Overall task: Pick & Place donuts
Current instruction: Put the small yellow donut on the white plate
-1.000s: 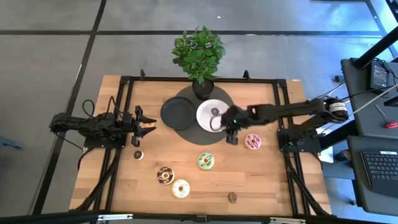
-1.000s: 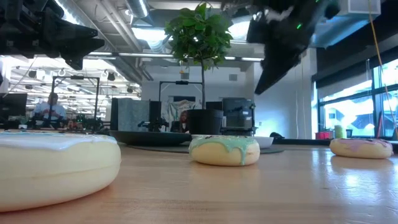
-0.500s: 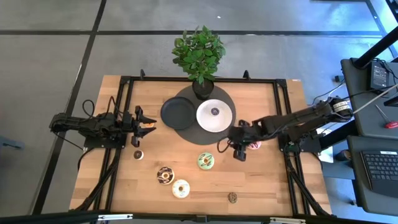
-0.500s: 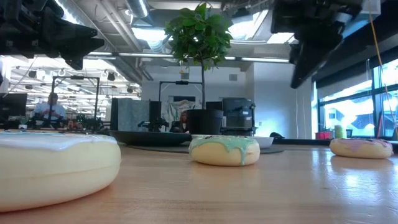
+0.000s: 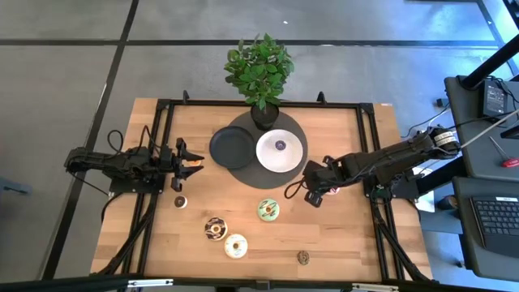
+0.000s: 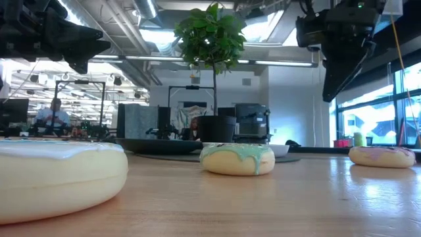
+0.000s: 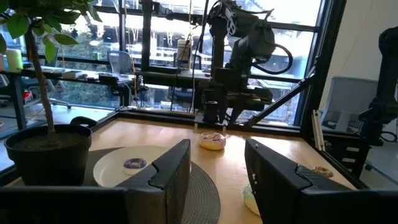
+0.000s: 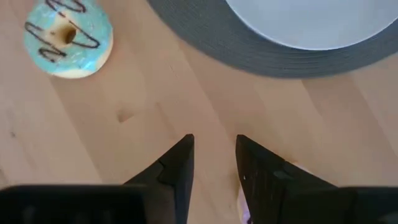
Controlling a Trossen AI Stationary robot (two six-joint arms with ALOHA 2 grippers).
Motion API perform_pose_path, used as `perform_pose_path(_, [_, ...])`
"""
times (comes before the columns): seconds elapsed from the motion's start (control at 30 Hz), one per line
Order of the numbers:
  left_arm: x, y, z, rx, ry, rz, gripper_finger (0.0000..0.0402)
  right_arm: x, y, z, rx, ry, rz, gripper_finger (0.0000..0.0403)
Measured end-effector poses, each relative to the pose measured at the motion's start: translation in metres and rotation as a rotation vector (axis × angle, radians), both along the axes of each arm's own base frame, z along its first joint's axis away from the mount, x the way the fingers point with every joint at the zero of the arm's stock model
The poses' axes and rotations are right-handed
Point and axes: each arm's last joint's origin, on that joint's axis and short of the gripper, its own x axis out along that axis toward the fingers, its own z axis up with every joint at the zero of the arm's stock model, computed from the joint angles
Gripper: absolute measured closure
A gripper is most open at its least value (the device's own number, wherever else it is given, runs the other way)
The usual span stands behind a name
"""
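The small pink-frosted ring donut (image 7: 212,140) lay on the wooden bench (image 5: 340,235), mostly hidden under the right gripper (image 5: 315,193) in the high view. In the left wrist view the right arm's fingers stood just above that donut. The right gripper's jaws were a little way apart and held nothing, with bare wood between them in the right wrist view.

The green-frosted ring donut (image 5: 268,210) lay close by, nearer the front edge of the bench. Past it lay the chocolate brown ring donut (image 5: 216,229) and the cream-white ring donut (image 5: 236,246), just beside each other. A tiny brown donut (image 5: 302,258) sat near the front edge, and another tiny brown donut (image 5: 179,201) sat over by the left arm.

A tiny purple donut (image 5: 280,146) sat in the middle of the round white plate (image 5: 272,156). That plate lay on a round grey woven mat (image 5: 261,176), and a round black plate (image 5: 231,148) lay next to it. A green leafy plant in a black pot (image 5: 260,71) stood at the back of the bench, behind the plates.

The left gripper (image 5: 193,161) waited well apart at the left side of the bench, its jaws partly open and holding nothing.
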Motion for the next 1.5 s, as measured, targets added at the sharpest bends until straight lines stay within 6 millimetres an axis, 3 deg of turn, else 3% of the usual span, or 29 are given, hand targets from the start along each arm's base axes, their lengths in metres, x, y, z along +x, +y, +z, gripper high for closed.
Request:
perform_pose_path(0.4, [-0.001,0.003,0.000,-0.059,-0.005,0.115,0.0258,0.001,0.003,0.001,-0.017,-0.029,-0.014,0.0282])
perform_pose_path(0.53, [-0.001,0.004,-0.001,-0.067,-0.002,0.137,0.0258,-0.001,0.002,-0.001,-0.071,-0.010,0.111,0.0282])
perform_pose_path(0.67, [0.000,0.005,-0.003,-0.065,0.025,0.157,0.0258,-0.009,-0.004,-0.003,-0.065,-0.049,0.106,0.0282])
perform_pose_path(0.8, [-0.001,0.006,-0.003,-0.093,0.167,0.191,0.0259,-0.016,-0.010,-0.007,-0.054,-0.122,0.093,0.0282])
perform_pose_path(1.07, [-0.016,0.011,0.000,-0.289,0.519,0.444,0.0259,-0.013,-0.020,-0.001,-0.062,-0.219,0.086,0.0282])
perform_pose_path(1.5, [-0.005,0.019,-0.026,-0.556,0.785,0.701,0.0259,-0.005,-0.039,0.002,-0.122,-0.264,0.104,0.0282])
